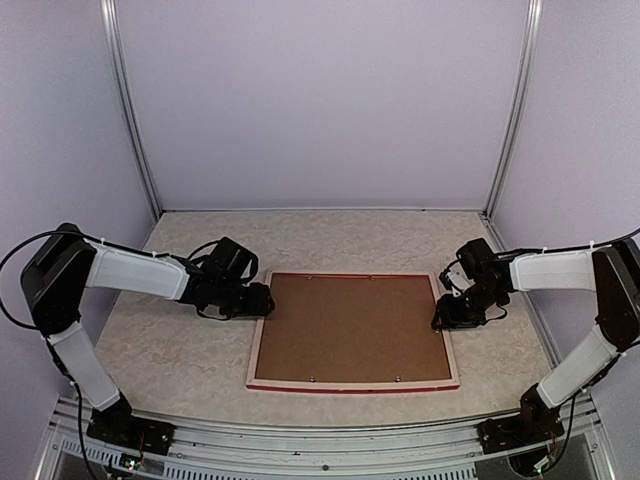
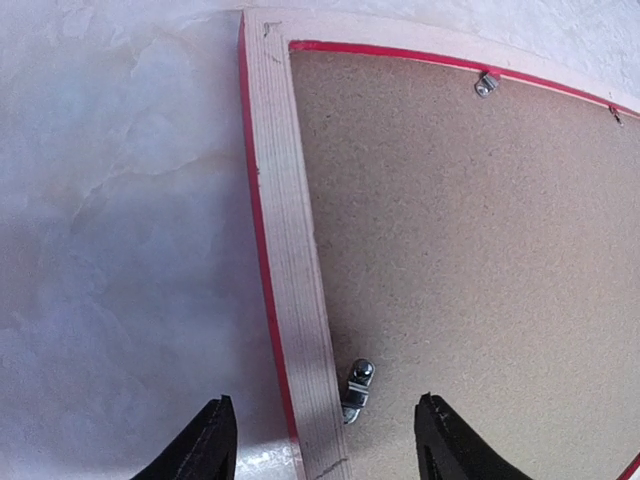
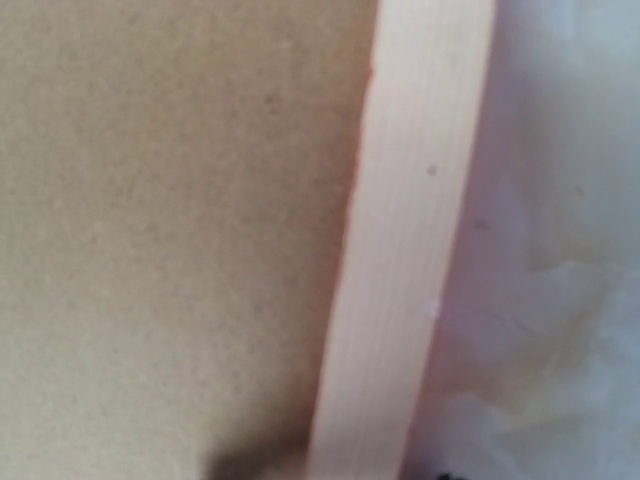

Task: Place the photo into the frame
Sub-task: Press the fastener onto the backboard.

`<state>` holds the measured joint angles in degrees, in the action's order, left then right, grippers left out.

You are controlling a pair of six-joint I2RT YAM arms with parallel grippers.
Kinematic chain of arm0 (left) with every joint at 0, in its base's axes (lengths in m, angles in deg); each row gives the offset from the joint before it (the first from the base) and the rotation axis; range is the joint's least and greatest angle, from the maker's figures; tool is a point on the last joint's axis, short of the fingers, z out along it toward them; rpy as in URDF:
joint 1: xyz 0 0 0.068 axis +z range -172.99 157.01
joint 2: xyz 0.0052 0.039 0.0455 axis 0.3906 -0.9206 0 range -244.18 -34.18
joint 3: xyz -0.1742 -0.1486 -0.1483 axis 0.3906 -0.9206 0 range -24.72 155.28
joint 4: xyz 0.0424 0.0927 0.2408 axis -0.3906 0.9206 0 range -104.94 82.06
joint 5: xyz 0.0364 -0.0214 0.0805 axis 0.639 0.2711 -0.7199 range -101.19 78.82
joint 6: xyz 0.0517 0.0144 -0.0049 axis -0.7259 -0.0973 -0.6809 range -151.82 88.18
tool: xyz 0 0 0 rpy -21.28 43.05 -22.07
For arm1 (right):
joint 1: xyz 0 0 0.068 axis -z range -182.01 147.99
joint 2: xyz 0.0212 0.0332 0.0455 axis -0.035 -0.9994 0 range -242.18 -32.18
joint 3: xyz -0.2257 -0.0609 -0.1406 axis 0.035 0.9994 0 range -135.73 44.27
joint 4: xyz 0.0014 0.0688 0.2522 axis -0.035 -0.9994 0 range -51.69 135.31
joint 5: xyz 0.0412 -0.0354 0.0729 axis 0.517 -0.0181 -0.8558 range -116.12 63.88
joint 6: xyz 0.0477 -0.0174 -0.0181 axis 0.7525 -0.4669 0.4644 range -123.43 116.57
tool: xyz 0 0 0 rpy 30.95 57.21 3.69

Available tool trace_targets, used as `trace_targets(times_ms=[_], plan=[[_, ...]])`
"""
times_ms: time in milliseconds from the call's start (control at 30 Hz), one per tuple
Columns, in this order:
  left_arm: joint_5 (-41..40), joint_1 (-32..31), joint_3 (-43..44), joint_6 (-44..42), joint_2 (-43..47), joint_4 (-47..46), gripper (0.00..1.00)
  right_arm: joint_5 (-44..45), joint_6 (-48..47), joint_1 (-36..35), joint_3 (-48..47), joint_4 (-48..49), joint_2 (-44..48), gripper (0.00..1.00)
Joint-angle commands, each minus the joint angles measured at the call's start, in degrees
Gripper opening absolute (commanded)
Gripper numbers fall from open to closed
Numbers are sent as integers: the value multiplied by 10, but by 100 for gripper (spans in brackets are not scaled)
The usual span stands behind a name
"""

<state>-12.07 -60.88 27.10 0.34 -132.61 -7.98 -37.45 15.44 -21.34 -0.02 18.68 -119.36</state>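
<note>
The frame [image 1: 352,384] lies face down mid-table, pale wood back up, with red showing along its edges. A brown backing board [image 1: 350,325] fills it. The photo is hidden. My left gripper [image 1: 258,302] is open at the frame's left rail [image 2: 290,250]. Its fingertips [image 2: 215,430] stand either side of that rail and of a small metal clip [image 2: 358,390]. My right gripper [image 1: 440,318] sits low at the right rail [image 3: 400,250]. Only dark tips show at the bottom of the blurred right wrist view, apart on either side of the rail.
More metal clips sit along the frame's inner edges [image 2: 486,84] [image 1: 397,379]. The marbled tabletop [image 1: 180,350] is enclosed by pale walls with metal posts [image 1: 130,110] at the back corners. Both arms reach inward from the near edge.
</note>
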Motion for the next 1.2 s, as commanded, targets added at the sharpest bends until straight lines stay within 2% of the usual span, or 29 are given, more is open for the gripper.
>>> trace_targets(times_ms=[0,233,333,600,900,1167], plan=[[-3,3,15,-14,6,-5,63,-2,-7,-5,3,3,-3,49],[-16,-5,26,-27,-16,21,64,-1,-8,-5,4,3,-4,49],[-24,-6,24,-29,-24,26,58,-4,-8,-6,4,5,-7,49],[-40,-15,28,-39,-37,37,58,-6,-7,-5,7,9,-10,49],[-70,-17,36,-43,-46,38,36,-7,-7,-5,8,8,-8,48],[-69,-15,33,-45,-47,31,26,-8,-7,-6,8,10,-11,48]])
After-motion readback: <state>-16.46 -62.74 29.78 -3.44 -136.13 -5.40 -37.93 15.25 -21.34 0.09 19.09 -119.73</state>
